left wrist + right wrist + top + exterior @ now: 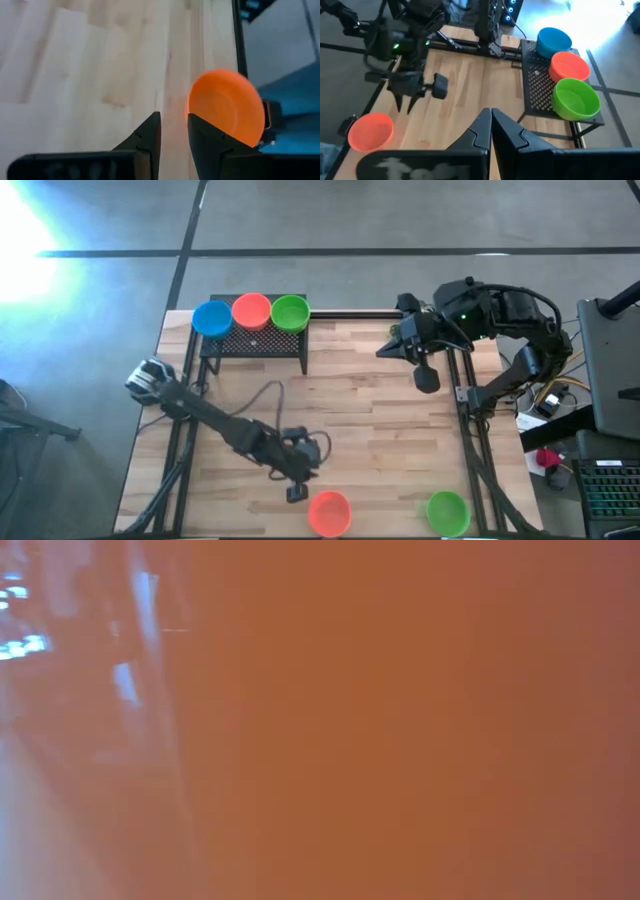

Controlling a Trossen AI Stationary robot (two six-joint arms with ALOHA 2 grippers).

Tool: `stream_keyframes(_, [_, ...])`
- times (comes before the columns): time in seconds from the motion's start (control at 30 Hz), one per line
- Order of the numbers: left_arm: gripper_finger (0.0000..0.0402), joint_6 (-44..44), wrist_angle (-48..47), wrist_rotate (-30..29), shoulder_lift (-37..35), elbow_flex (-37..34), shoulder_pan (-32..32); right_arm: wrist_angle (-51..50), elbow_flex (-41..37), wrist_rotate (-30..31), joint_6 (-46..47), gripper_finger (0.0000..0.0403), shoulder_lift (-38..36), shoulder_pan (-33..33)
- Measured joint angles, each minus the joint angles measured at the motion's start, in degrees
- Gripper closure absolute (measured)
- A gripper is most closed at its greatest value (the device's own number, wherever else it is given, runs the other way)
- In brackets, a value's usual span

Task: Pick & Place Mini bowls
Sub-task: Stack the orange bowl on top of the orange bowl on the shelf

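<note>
Three mini bowls sit side by side on top of the black mesh stand (256,340) at the table's far edge: blue (212,318), orange-red (251,310) and green (290,311). Another orange-red bowl (329,512) and a green bowl (447,511) stand upright at the near edge. My left gripper (297,491) hangs just left of the near orange-red bowl (227,107), fingers pointing down with a narrow gap, and touches nothing that I can see. My right gripper (386,348) is shut and raised above the table's far right part.
An orange blur fills the low view; I cannot tell what it is. The table's wooden middle (370,420) lies bare between the stand and the near bowls. A loose cable (262,395) lies near the left arm. Equipment stands off the table's right edge (600,380).
</note>
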Motion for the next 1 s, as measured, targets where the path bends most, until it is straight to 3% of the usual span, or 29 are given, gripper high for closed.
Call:
stream_keyframes(0.33, [0.0312,-1.3,0.3,1.1,10.8,6.0,-2.8,-0.7,0.0,-1.1,0.2,0.0394,0.0,0.0])
stream_keyframes(0.53, [0.0312,-5.2,3.0,1.2,13.9,6.2,-3.6,-0.7,0.0,-4.2,0.2,0.0394,0.0,0.0])
stream_keyframes(1.0, [0.0312,-8.6,6.1,2.7,19.5,6.6,-3.9,-0.7,0.0,-4.3,-0.5,0.0394,0.0,0.0])
